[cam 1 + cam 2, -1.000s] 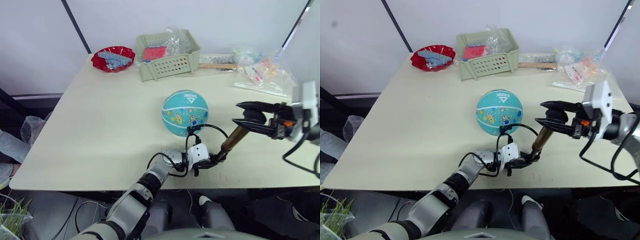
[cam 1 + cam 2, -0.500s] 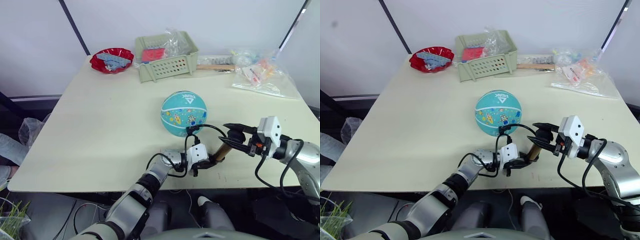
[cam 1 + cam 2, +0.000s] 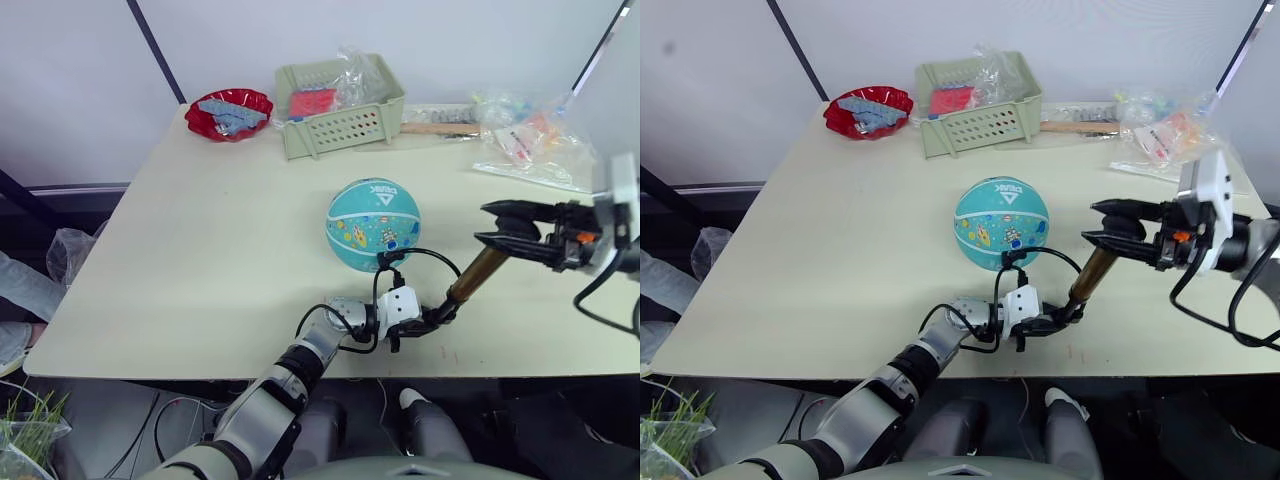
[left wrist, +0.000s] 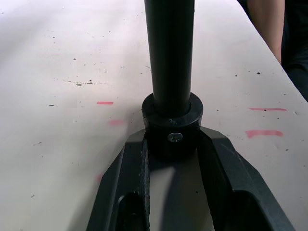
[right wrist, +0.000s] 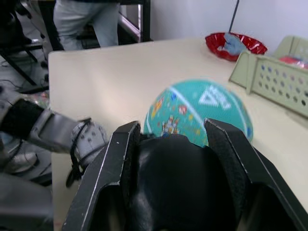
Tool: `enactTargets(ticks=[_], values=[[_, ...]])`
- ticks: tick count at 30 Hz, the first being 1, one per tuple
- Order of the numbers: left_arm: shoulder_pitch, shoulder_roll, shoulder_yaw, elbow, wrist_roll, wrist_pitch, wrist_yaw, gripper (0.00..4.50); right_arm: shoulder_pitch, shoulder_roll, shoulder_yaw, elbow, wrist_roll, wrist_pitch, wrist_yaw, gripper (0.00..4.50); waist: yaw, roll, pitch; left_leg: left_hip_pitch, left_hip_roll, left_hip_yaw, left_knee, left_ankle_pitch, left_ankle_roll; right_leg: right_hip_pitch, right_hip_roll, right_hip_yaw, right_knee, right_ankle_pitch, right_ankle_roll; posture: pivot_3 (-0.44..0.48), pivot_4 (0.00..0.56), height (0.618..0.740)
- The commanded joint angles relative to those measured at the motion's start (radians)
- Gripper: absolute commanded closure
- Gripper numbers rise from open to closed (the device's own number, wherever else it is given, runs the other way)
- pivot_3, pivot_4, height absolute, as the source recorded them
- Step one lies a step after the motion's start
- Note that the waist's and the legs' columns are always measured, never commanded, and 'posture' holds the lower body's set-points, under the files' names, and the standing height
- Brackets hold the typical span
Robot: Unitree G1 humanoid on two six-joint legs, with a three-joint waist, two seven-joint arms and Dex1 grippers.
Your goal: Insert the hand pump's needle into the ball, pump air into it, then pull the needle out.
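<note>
Holding the hand pump [image 3: 473,281] at both ends, your two grippers have it propped at a slant on the near side of the worktop [image 3: 200,250], just in front of the ball [image 3: 372,224]. Your left gripper [image 3: 432,317] has its fingers [image 4: 130,163] clenched on the black base cap where it meets the worktop; the wrist view shows a finger pressed against each side of that cap, the dark barrel rising from it. Your right gripper [image 3: 500,230] has its fingers [image 5: 120,159] closed around the black T-handle [image 3: 518,224] at the raised end, up to the right of the ball. The gold-bronze barrel runs between the two grips, tilted up toward your right. The thin black hose [image 3: 430,257] loops from the base end over to the near lower side of the ball and touches it there; the needle is too small to make out. The ball sits mid-worktop, its white triangle logo facing up. Along the far edge lie a red bowl [image 3: 229,111], a pale green basket [image 3: 340,110] and some plastic bags [image 3: 530,145], well apart from the ball.
</note>
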Motion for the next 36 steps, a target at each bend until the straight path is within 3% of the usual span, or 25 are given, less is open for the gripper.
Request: enactTargets(ticks=[1, 5, 13, 24, 30, 36], values=[[0.045, 0.042, -0.01, 0.104, 0.053, 0.052, 0.02, 3.45, -0.074, -0.049, -0.112, -0.027, 0.098, 0.045, -0.004, 2.83, 0.0, 0.0, 0.0, 0.0, 0.0, 0.0, 0.0, 0.0, 0.0, 0.0, 0.0, 0.0, 0.0, 0.0, 0.0, 0.0, 0.15, 0.74], [0.048, 0.045, -0.009, 0.104, 0.052, 0.052, 0.021, 3.45, -0.113, -0.059, -0.114, -0.027, 0.141, 0.101, -0.023, 2.83, 0.0, 0.001, 0.001, 0.0, 0.0, 0.0, 0.0, 0.0, 0.0, 0.0, 0.0, 0.0, 0.0, -0.001, 0.001, 0.0, 0.15, 0.74], [0.06, 0.044, -0.012, 0.091, 0.051, 0.056, 0.017, 3.45, -0.009, -0.026, 0.019, -0.074, 0.004, 0.07, -0.005, 2.83, -0.001, 0.001, -0.001, 0.001, 0.001, 0.001, 0.0, 0.0, 0.0, 0.0, 0.0, 0.0, 0.0, -0.002, 0.003, 0.0, 0.15, 0.74], [0.072, 0.055, -0.014, 0.052, 0.051, 0.07, 0.013, 3.45, 0.189, 0.144, 0.255, 0.073, -0.355, -0.255, -0.008, 2.83, -0.012, -0.009, -0.012, 0.006, 0.002, 0.0, -0.001, 0.0, 0.0, 0.004, 0.002, 0.0, 0.0, -0.002, 0.004, 0.0, 0.15, 0.74], [0.074, 0.053, -0.016, 0.045, 0.05, 0.075, 0.011, 3.45, 0.201, 0.184, 0.265, 0.071, -0.39, -0.312, -0.017, 2.83, -0.013, -0.008, -0.013, 0.006, 0.001, 0.0, -0.001, 0.0, 0.0, 0.005, 0.002, 0.0, 0.0, -0.002, 0.004, 0.0, 0.15, 0.74], [0.071, 0.057, -0.016, 0.048, 0.049, 0.074, 0.004, 3.45, 0.14, 0.153, 0.172, 0.016, -0.279, -0.231, -0.003, 2.83, -0.013, -0.005, -0.011, 0.004, 0.001, 0.0, -0.001, 0.0, 0.0, 0.004, 0.001, 0.0, 0.0, -0.002, 0.003, 0.0, 0.15, 0.74]])
